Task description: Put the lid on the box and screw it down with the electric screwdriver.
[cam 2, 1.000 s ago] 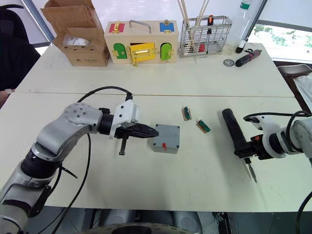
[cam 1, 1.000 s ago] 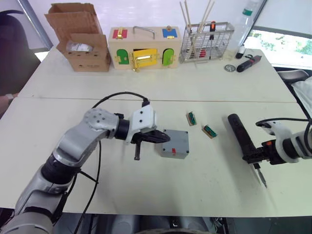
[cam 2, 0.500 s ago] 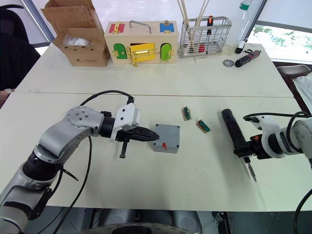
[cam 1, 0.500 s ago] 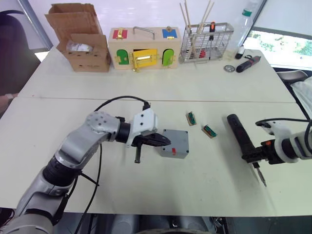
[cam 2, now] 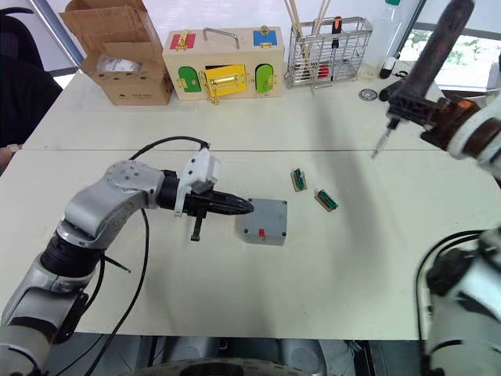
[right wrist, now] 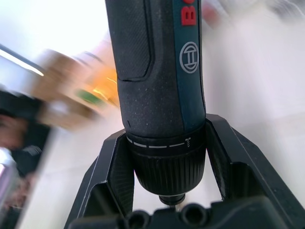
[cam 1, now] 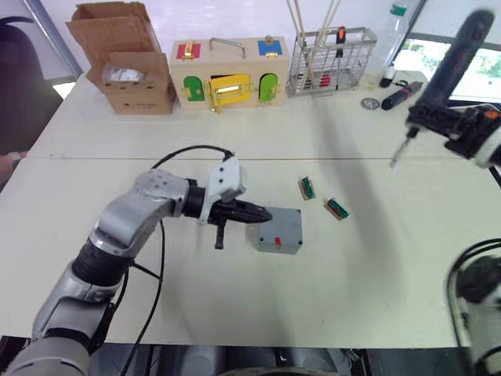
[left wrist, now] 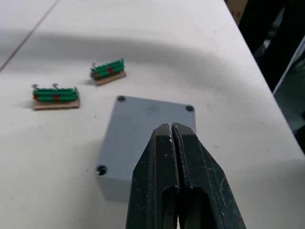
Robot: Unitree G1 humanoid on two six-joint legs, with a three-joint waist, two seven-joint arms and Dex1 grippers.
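Clamping the electric screwdriver (cam 2: pixel 429 63), the right gripper (cam 2: pixel 423 110) hangs raised; left gripper (left wrist: pixel 172 138) pressed together over the lid (left wrist: pixel 143 129).

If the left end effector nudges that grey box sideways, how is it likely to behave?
The box sits flat on the table on a wide base, so it would probably slide rather than tip. It looks like hard moulded plastic, likely stiff and light. The shut left end effector hovers above the box near one top edge, so an off-centre push may make it pivot.
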